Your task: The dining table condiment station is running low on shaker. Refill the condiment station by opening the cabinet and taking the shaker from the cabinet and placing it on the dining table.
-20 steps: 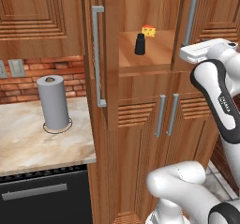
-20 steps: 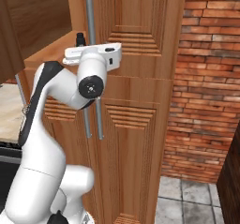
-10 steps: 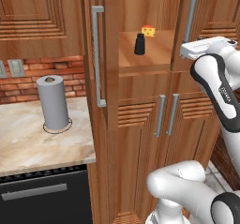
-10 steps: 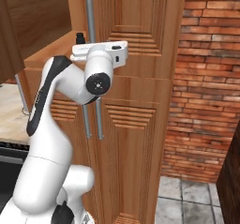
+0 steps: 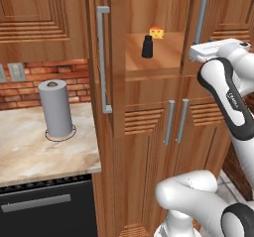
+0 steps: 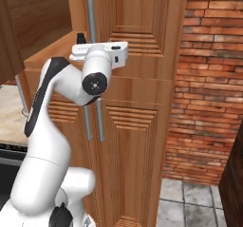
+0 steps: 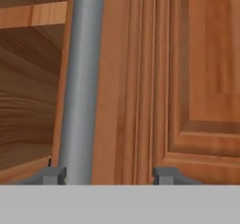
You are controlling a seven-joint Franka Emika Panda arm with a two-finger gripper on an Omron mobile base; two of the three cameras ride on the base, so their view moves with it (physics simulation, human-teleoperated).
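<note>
Cabinet [image 5: 149, 132] reddish-brown wood, grain visible, satin sheen. Bar handle [image 7: 82, 82] smooth matt grey metal. Shaker [image 5: 147, 46] matt black. Paper towel roll [image 5: 55, 109] matt grey. Counter [image 5: 39, 149] beige marbled stone, polished. Wall [image 6: 209, 79] rough red brick.

**No readable text in the scene**

The only marking is a small pale logo on the dark band of the robot arm [image 5: 231, 100], seen in the left base view; its letters are too small and blurred to read. The cabinet doors, the paper towel roll, the shaker and the brick wall carry no lettering, labels, numbers or signs.
</note>
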